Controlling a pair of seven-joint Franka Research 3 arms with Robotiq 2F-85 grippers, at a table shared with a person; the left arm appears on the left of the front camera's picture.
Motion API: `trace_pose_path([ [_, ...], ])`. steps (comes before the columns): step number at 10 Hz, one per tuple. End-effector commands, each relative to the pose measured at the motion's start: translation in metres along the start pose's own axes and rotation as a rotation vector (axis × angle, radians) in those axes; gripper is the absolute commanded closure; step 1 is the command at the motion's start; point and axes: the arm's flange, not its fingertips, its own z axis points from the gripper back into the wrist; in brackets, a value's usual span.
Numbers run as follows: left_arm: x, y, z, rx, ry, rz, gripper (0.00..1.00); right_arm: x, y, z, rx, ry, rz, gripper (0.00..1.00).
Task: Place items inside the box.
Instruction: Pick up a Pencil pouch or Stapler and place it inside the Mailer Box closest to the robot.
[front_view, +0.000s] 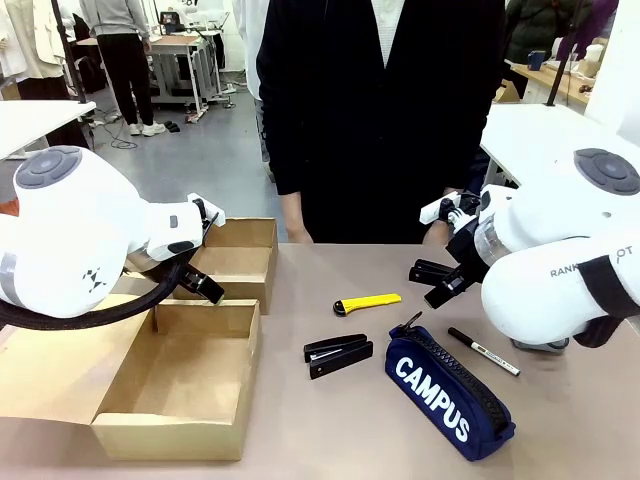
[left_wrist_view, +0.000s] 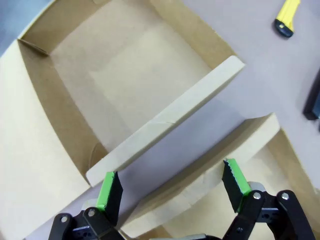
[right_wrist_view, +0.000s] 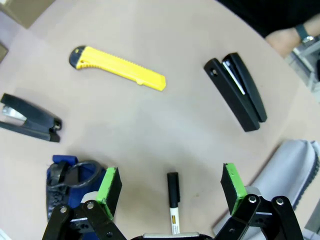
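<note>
My right gripper (right_wrist_view: 171, 186), jaws spread wide, hangs over the black marker pen (right_wrist_view: 172, 199), which lies lengthwise between them, well below.

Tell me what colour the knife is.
Yellow knife, black end; best in the right wrist view.

A smooth grey floor (front_view: 215, 150) lay beyond the tan tabletop (front_view: 330, 430). A white table (front_view: 35, 115) stood left, another white table (front_view: 530, 130) right, and a cluttered grey workbench (front_view: 185, 45) far back.
</note>
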Motion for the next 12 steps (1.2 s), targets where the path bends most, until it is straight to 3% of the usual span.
trace_pose_path([
  [1,-0.022,0.022,0.099,-0.135,-0.015,0.083,0.00,0.005,-0.025,0.089,0.136,0.109,-0.150,0.00],
  [2,-0.039,0.028,0.128,-0.259,-0.082,0.087,0.00,-0.007,-0.043,0.121,0.185,0.091,-0.292,0.00],
  [4,-0.071,0.039,0.152,-0.335,-0.056,0.013,0.00,-0.055,-0.090,0.175,0.360,-0.049,-0.441,0.00],
  [5,-0.099,0.063,0.164,-0.458,-0.074,0.033,0.00,-0.089,-0.118,0.196,0.461,-0.130,-0.532,0.00],
  [6,-0.123,0.087,0.179,-0.533,-0.150,0.195,0.00,-0.125,-0.149,0.211,0.568,-0.205,-0.665,0.00],
  [8,-0.181,0.159,0.211,-0.647,-0.397,0.576,0.00,-0.198,-0.213,0.225,0.715,-0.377,-0.949,0.00],
  [10,-0.225,0.195,0.216,-0.692,-0.538,0.793,0.00,-0.256,-0.255,0.215,0.772,-0.442,-1.138,0.00],
  [12,-0.235,0.212,0.202,-0.740,-0.620,0.932,0.00,-0.296,-0.267,0.193,0.771,-0.482,-1.277,0.00],
])
